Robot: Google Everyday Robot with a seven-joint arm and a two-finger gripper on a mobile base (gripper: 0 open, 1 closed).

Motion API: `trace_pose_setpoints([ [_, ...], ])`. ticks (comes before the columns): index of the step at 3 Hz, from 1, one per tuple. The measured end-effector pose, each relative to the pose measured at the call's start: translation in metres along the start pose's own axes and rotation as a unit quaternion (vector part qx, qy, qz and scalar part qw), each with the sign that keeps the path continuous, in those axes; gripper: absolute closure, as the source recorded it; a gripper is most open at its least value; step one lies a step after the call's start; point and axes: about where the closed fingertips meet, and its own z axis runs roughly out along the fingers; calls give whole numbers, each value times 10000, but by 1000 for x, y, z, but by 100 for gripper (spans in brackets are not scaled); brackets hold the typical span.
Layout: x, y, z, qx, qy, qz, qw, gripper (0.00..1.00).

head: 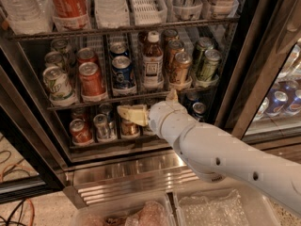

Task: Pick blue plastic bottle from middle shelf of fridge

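Logged the fridge (244, 55) from above and in front: black frame, wire racks, ribbed steel base below. Found the blue plastic bottle (153, 62) standing upright on the middle shelf (108, 99), near the centre of the row, in its own clear lane tray. Noted white cap, dark contents, pale label with dark print; stands taller than the cans around it. Counted as neighbours a blue can (122, 72) just left of it and a brown-gold can (180, 68) just right. Further left, marked a red can (91, 79) and a green-and-white can (57, 84); further right, two green cans (207, 65).

Placed the pincer (133, 114) below the front edge of the middle shelf, in front of the lower shelf, below and a little left of the bottle. Saw no contact with the bottle; well apart from it, with the shelf edge between. Pincer is spread; nothing seen pinched in it. Traced the white arm (221, 159) from lower right up to the pincer, crossing the steel base.

On the lower shelf, noted a red can (80, 131) and a silver can (101, 126) left of the pincer, and a brown can partly hidden behind it. On the top shelf, recorded large water bottles (23, 6) and a red cola bottle (70, 1). Spotted blue cans (277, 102) in the cooler on the right, and clear bins (221, 211) at the bottom edge.
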Motion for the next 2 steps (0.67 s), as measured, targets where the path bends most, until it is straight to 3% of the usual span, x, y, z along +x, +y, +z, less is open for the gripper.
trace_pose_setpoints([
  [1, -4, 3, 7, 45, -135, 5, 9999, 7],
  [2, -4, 4, 12, 134, -219, -29, 9997, 25],
])
